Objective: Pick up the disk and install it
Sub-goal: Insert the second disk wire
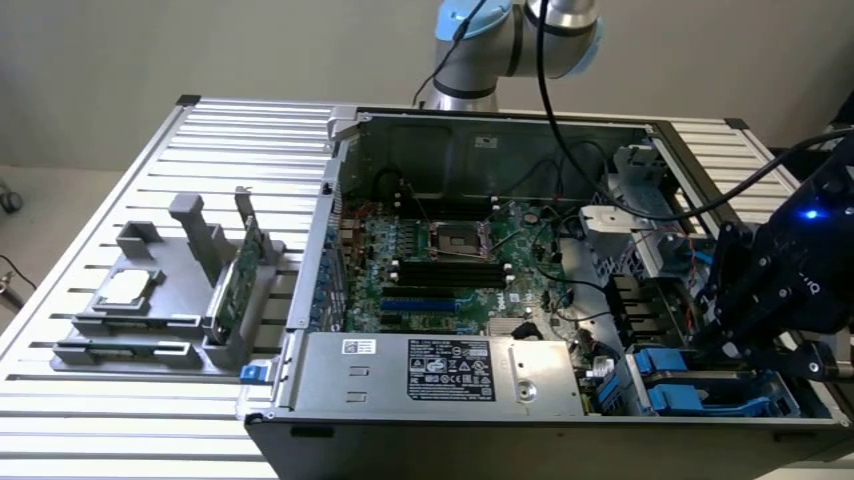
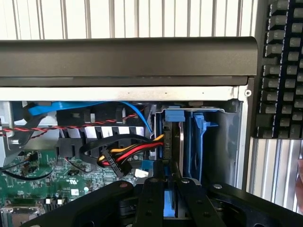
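Already well along: the open black-and-grey metal computer case [image 1: 441, 385] lies on the slatted table, and the black gripper [image 2: 165, 189] hangs over its drive bay, clamped on the blue-framed silver-grey disk [image 2: 166, 205] — partly lowered beside 1 seated blue carrier [image 2: 196, 142]. Exterior view adds the green motherboard [image 1: 441, 260]; wrist view, the pinch itself.

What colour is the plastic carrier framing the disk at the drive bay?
Blue. The disk sits edge-on in the bay, its blue carrier clearest in the wrist view.
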Action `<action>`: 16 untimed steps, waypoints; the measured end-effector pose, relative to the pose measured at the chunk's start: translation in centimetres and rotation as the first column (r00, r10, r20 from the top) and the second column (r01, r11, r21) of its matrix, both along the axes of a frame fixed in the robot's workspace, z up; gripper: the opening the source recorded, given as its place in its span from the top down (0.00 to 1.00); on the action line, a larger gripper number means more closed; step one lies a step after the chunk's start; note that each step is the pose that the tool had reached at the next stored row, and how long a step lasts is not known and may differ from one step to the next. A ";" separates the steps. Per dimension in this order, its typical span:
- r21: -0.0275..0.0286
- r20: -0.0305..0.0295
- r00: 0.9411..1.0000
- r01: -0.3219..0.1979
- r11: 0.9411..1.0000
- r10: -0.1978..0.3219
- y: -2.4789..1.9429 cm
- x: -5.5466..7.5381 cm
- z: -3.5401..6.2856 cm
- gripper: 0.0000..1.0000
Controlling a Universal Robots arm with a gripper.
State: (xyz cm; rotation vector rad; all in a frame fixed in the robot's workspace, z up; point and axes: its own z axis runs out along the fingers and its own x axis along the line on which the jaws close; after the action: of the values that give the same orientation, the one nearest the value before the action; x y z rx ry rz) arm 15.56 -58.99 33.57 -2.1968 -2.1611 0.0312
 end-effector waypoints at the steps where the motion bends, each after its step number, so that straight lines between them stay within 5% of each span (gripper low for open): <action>1: 0.000 0.000 1.000 0.000 1.000 0.000 -0.03 0.0 -0.02 0.84; 12: 0.000 0.000 1.000 0.000 1.000 0.000 -0.35 -0.1 -0.14 0.84; 16: 0.001 0.000 1.000 0.000 1.000 0.000 -0.38 -0.2 0.10 0.76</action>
State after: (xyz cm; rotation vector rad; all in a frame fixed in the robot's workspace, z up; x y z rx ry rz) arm 15.41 -59.37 33.67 -2.1964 -2.1604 0.0303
